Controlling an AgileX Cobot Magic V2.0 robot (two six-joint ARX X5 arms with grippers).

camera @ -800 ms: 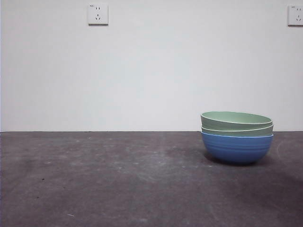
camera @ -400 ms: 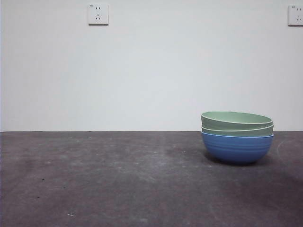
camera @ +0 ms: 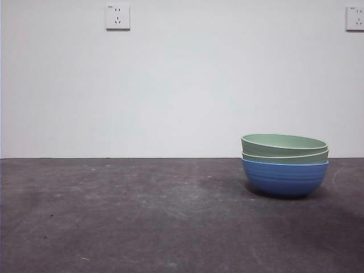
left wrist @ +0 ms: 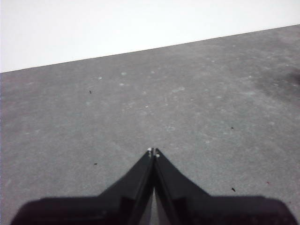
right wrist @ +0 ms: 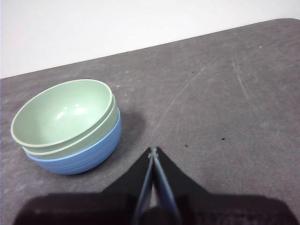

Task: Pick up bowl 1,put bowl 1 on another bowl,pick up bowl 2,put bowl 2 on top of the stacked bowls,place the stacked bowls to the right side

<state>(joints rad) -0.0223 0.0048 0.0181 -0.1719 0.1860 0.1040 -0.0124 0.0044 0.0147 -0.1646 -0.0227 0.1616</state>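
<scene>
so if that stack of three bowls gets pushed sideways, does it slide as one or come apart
The stack of three ribbed round bowls would probably slide as one: the two pale green bowls sit nested deep in the blue bowl. The top one looks slightly tilted, so a high push might shift it. The rounded blue base could rock.

Stacked bowls (camera: 285, 165): two pale green nested in blue bowl (camera: 285, 178), upright, table's right side.
</scene>
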